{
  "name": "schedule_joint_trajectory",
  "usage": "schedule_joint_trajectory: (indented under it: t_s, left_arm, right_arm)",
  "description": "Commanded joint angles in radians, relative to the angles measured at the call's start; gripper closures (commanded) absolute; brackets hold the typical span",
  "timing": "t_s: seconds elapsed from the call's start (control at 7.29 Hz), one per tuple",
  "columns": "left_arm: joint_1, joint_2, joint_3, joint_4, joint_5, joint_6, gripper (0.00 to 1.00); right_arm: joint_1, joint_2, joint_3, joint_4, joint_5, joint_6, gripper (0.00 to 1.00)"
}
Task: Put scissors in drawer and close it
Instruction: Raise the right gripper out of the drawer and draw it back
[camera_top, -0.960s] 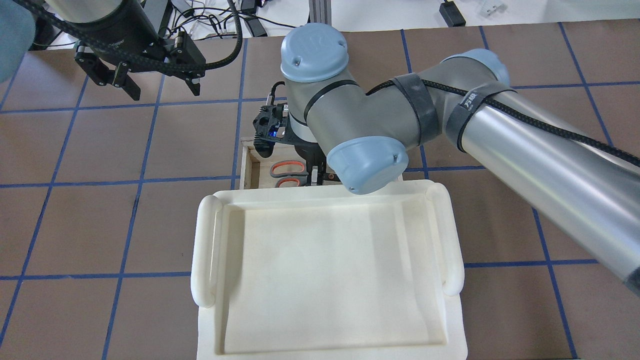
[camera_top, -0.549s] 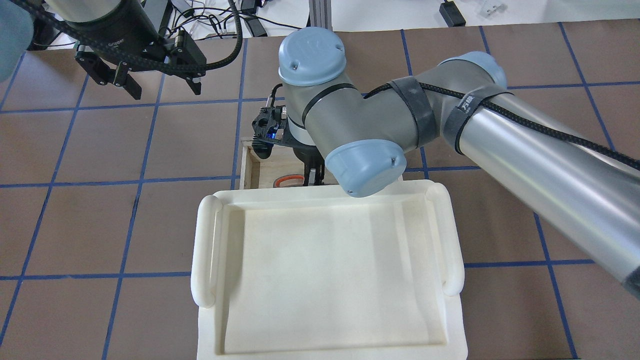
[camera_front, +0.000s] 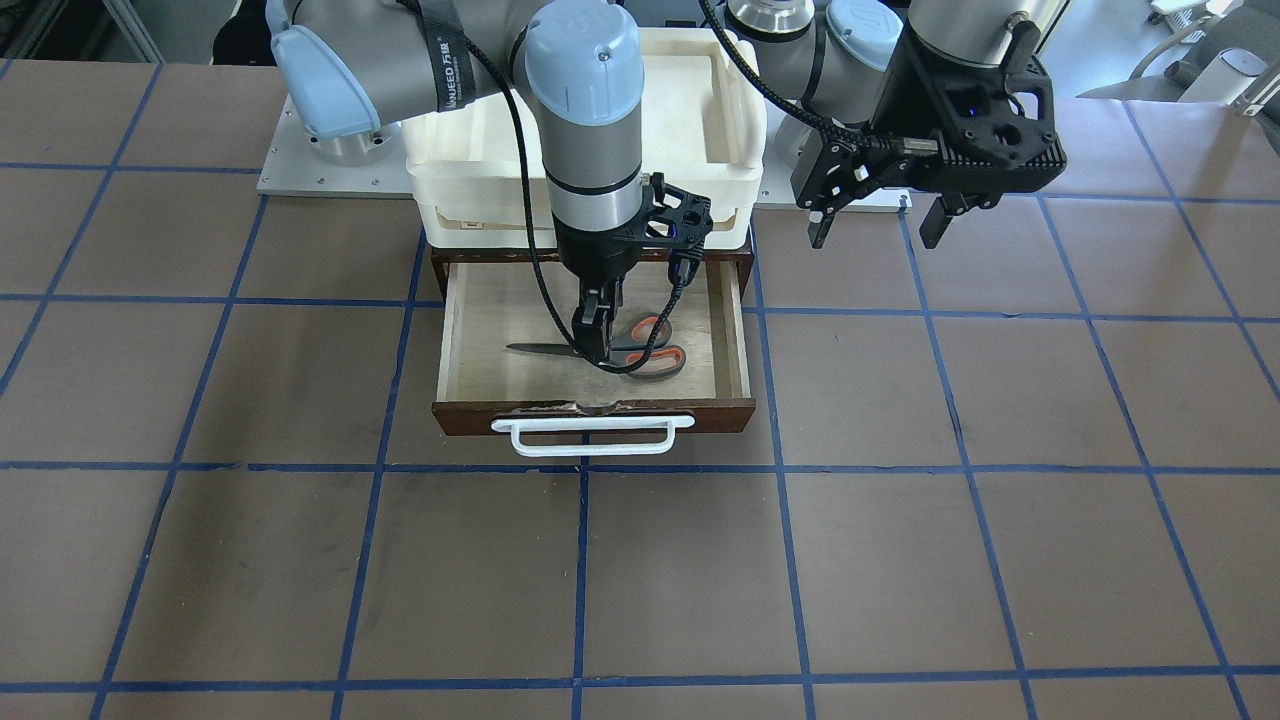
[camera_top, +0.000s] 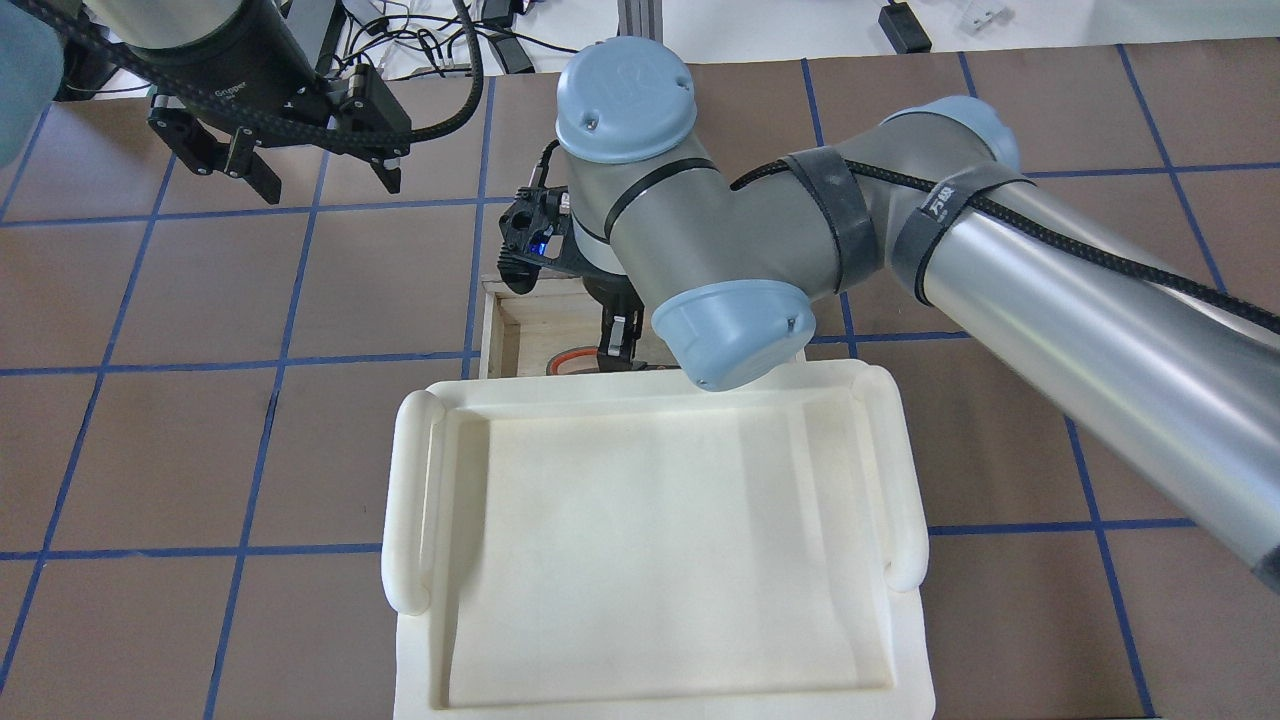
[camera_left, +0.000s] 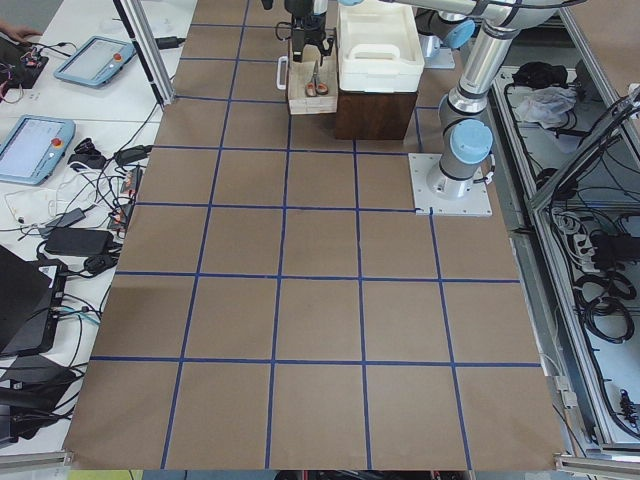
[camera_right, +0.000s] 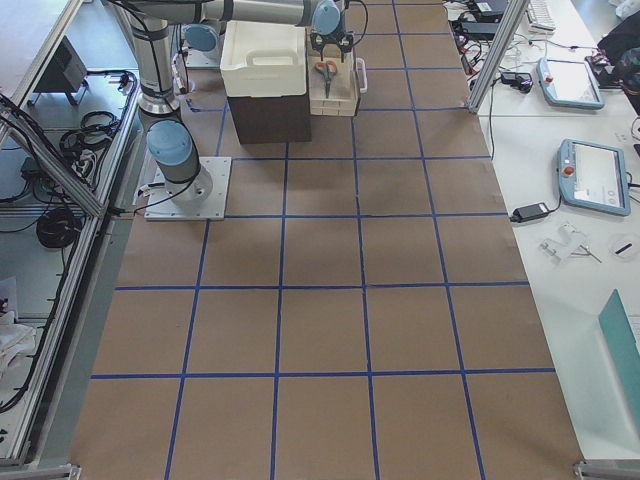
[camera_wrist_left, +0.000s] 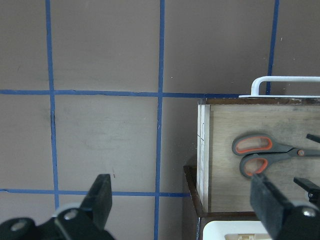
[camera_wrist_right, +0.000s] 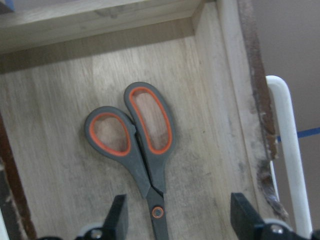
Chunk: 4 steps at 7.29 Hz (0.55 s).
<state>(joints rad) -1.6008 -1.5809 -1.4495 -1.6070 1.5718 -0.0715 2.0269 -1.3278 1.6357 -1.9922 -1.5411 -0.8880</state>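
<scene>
Overhead, against a second ago: only one orange-red loop of the slim steel scissors with grey handles (camera_top: 572, 357) peeping past the rim of the white plastic tray (camera_top: 410, 500), against both loops before. Slight shift of the right gripper (camera_top: 613, 348) toward the view's top. No change in place for the left gripper (camera_top: 328, 183).

From the front, far more on show: scissors lying flat on the pale plywood floor of the dark brown wooden drawer with the white bar handle (camera_front: 600, 412), pulled out from under the tray, blades toward the view's left, handles toward its right. Directly above the pivot, the right gripper. Through the right wrist camera alone, a clear look at its fingers (camera_wrist_right: 245, 215): spread, one either side of the pivot, touching neither blade nor handle, so scissors released. Over the blue-lined brown table (camera_front: 900, 400) beside the drawer, the left gripper, fingers (camera_wrist_left: 100, 195) wide apart, grasping nothing.

Hidden overhead by tray and right arm: blades and most of the drawer. Blade tips cut off in the right wrist view. Both side views too small for judging either gripper.
</scene>
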Motion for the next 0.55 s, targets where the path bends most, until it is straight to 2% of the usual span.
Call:
schedule_joint_trajectory:
  t_s: [0.0, 0.27, 0.41]
  left_arm:
    - [-0.001, -0.010, -0.006, 0.004, 0.013, 0.019, 0.00]
    - [-0.001, -0.011, -0.012, 0.006, 0.002, 0.038, 0.00]
    - [-0.004, -0.034, -0.002, 0.033, 0.010, 0.038, 0.00]
  right_arm:
    - [-0.036, -0.042, -0.007, -0.027, -0.004, 0.203, 0.12]
    - [-0.095, -0.097, -0.007, -0.014, 0.010, 0.347, 0.01]
    - [-0.106, -0.140, -0.007, 0.009, 0.009, 0.450, 0.00]
